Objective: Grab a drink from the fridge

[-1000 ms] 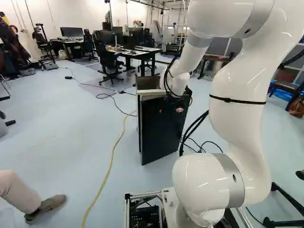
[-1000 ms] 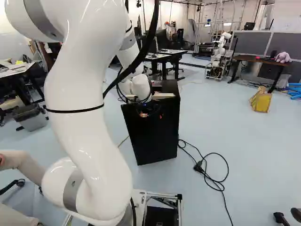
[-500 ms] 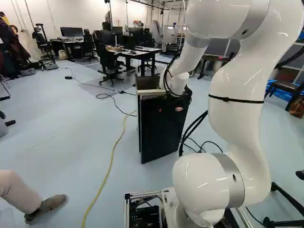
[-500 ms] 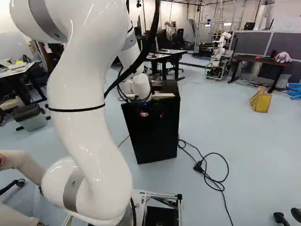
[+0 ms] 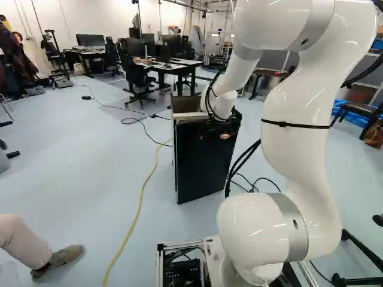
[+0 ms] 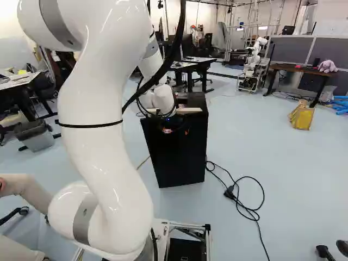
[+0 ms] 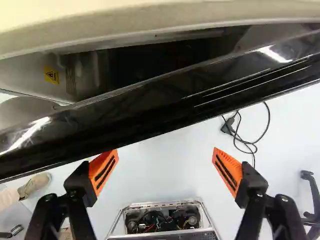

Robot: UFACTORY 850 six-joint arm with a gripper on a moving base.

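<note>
My gripper (image 5: 213, 137) is low at the arm's end, on the base side of the fridge's black door (image 5: 203, 170). In the wrist view the gripper (image 7: 165, 156) is open, its orange fingers wide apart with only floor and part of the robot's base showing between them. The door's glossy top edge (image 7: 165, 97) runs slantwise just ahead of the fingertips, one of them very close to it; contact is unclear. The door stands ajar: a dark gap with part of a pale interior (image 7: 30, 75) shows between it and the fridge's cream top (image 7: 150, 22). No drink can be made out.
A black cable (image 6: 236, 198) lies on the floor beside the fridge, and a yellow one (image 5: 143, 191) on its other side. A person's leg (image 5: 24, 242) is left of the base. Another robot (image 6: 253, 62), desks (image 5: 173, 66) and a yellow bag (image 6: 302, 115) stand farther back.
The arm has shifted slightly, with its upper part moving left in the left base view. The door's lower edge has moved a little away from the base, toward the fridge body. The base has not moved.
</note>
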